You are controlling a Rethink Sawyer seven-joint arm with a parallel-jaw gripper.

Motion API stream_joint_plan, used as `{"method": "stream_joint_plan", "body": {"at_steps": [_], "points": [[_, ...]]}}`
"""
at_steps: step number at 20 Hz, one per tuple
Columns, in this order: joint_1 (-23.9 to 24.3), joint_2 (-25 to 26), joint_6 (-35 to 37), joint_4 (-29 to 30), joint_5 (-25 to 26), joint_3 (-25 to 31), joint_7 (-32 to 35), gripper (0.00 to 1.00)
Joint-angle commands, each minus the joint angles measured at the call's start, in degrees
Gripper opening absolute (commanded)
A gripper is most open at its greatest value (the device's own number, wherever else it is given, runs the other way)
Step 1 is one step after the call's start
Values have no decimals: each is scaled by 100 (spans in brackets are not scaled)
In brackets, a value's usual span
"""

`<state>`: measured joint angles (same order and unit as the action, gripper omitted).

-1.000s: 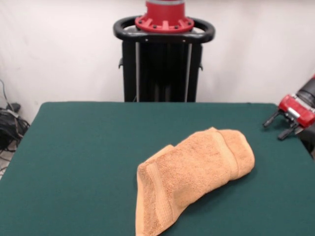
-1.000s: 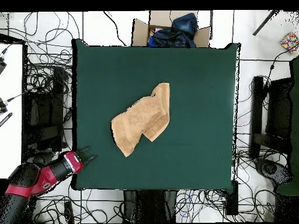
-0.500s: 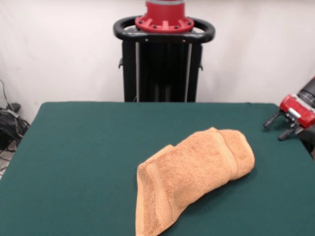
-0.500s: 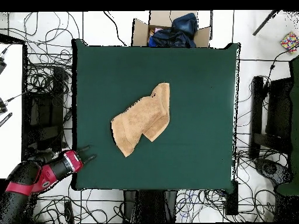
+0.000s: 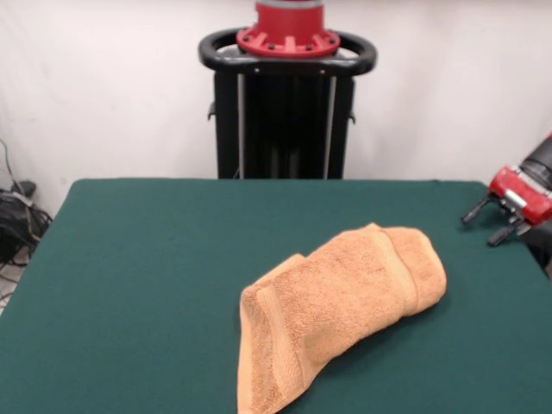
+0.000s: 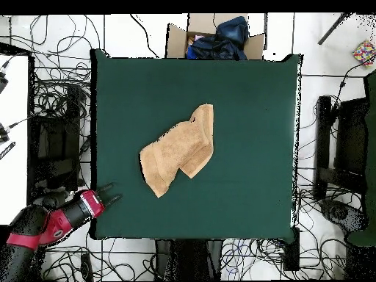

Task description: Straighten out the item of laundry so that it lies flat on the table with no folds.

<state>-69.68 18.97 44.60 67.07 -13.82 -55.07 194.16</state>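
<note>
Here the folded towel lay mid-table, well apart from the gripper, whose fingers stood spread and empty at the table's corner.

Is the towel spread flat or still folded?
Folded: the towel lies doubled over itself in a rumpled diagonal bundle on the table.

Terry cloth on felt, hard gloss at the edges

The towel looked like thick, nubby terry, matt orange-tan, with a flatter woven band across the pile; the table under it showed a dark green, felt-like, matt top. At twelve o'clock in the front view the pedestal read as black painted metal with a glossy red cap, and at three o'clock the gripper had a shiny red shell and dull black fingers.
</note>
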Motion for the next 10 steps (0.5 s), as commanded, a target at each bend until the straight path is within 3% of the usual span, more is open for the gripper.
{"method": "stream_joint_plan", "body": {"at_steps": [1, 5, 10], "points": [[-59, 696, -126, -837, -275, 421, 1143, 100], [-168, 860, 268, -859, -212, 124, 1130, 100], [-223, 928, 146, -752, -210, -37, 1090, 100]]}}
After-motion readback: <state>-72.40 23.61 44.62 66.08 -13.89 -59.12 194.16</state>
